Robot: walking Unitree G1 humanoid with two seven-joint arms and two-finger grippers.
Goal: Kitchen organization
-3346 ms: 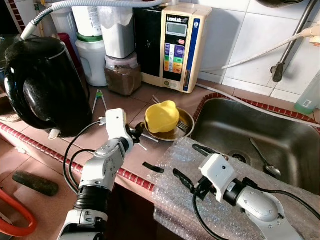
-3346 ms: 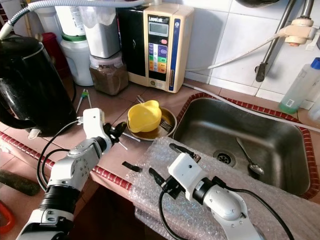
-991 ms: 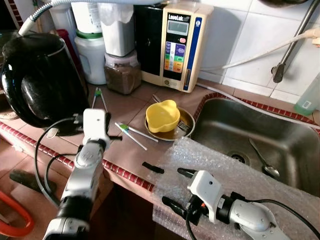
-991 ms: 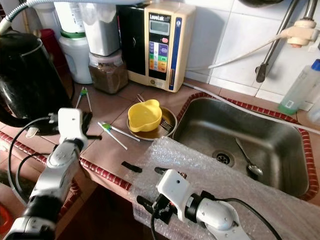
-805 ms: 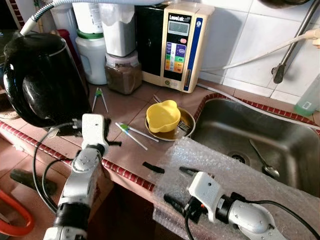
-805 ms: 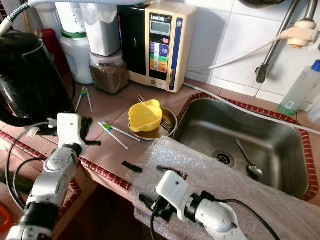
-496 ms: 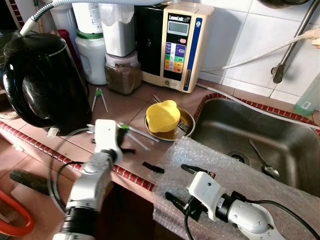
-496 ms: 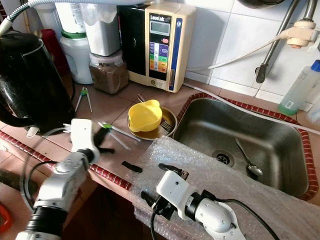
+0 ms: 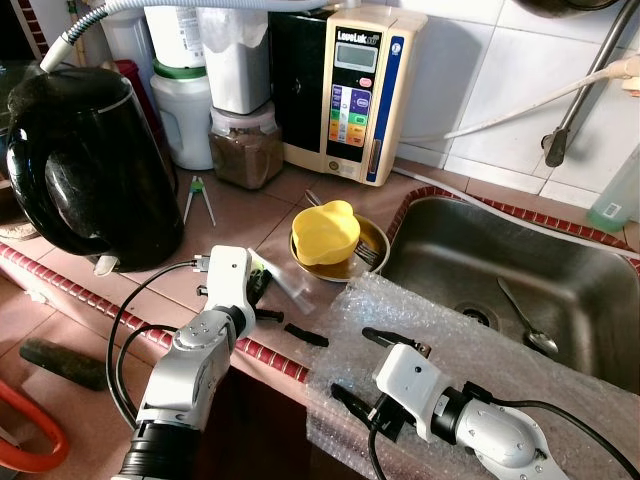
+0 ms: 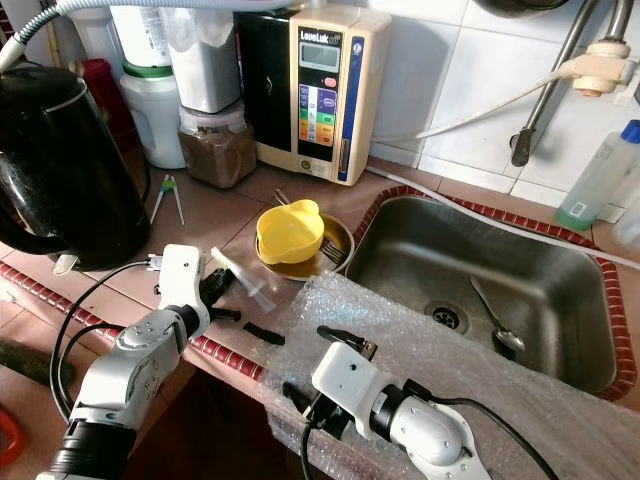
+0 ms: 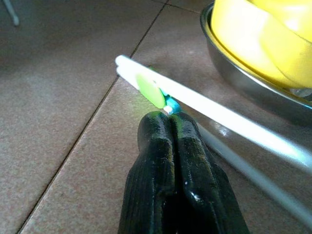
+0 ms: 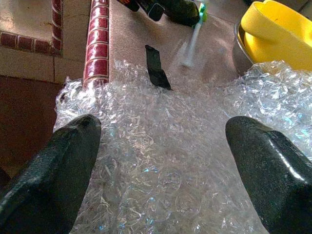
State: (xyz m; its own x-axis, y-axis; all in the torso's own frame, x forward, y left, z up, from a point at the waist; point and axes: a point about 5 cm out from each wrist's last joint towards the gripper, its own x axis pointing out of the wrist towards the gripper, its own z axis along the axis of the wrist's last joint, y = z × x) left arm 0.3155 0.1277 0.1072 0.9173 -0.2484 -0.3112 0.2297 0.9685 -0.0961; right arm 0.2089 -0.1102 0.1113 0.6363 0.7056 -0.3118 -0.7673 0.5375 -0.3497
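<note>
Two white chopsticks point(image 11: 204, 109) are lying on the bench point(image 9: 120, 290) beside the steel dish point(image 9: 372, 240); the left pincer point(image 11: 171, 122), fingers pressed together, is pinching their green-tagged end. Picking them up looks like the step in hand. Right pincer point(image 12: 161, 141) is hovering spread over bubble wrap point(image 12: 161, 185).

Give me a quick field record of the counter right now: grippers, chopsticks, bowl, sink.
left gripper: shut, fingertips pinching the green end of the chopsticks
right gripper: open, over the bubble wrap
chopsticks: on the counter beside the metal dish
bowl: yellow, in the metal dish
sink: spoon inside
kettle: black, at robot's left
</note>
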